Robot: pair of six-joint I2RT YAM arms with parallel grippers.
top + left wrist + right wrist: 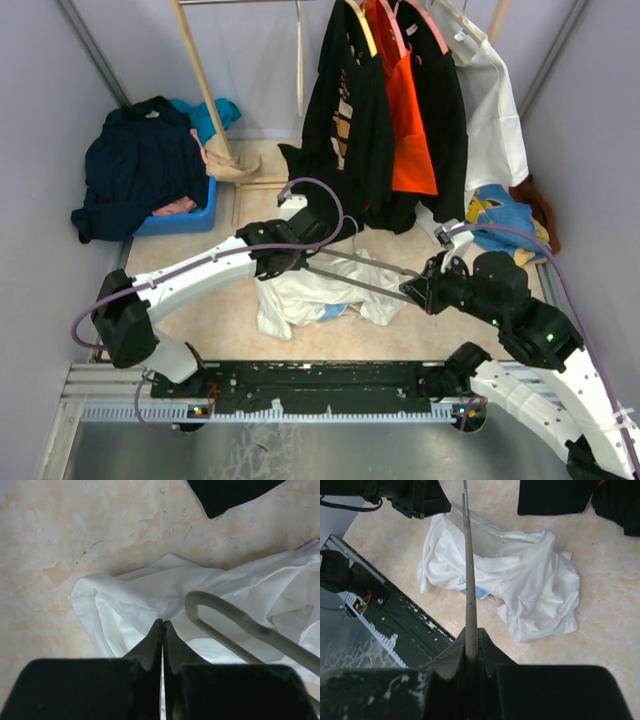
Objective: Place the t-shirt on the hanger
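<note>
White t-shirt (300,300) lies crumpled on the bench (200,325), not on the hanger (360,280) yet. Your right end effector (471,635) is clamped on one hanger arm. The left end effector (162,625) is pinched together over the fabric. Threading is all still to do.

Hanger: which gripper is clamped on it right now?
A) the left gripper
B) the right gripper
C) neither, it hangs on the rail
B: in the right wrist view the hanger has its grey arm running straight between the closed fingers of the right gripper, while the left wrist view shows its rounded end beside the shut left gripper, not in it.
</note>
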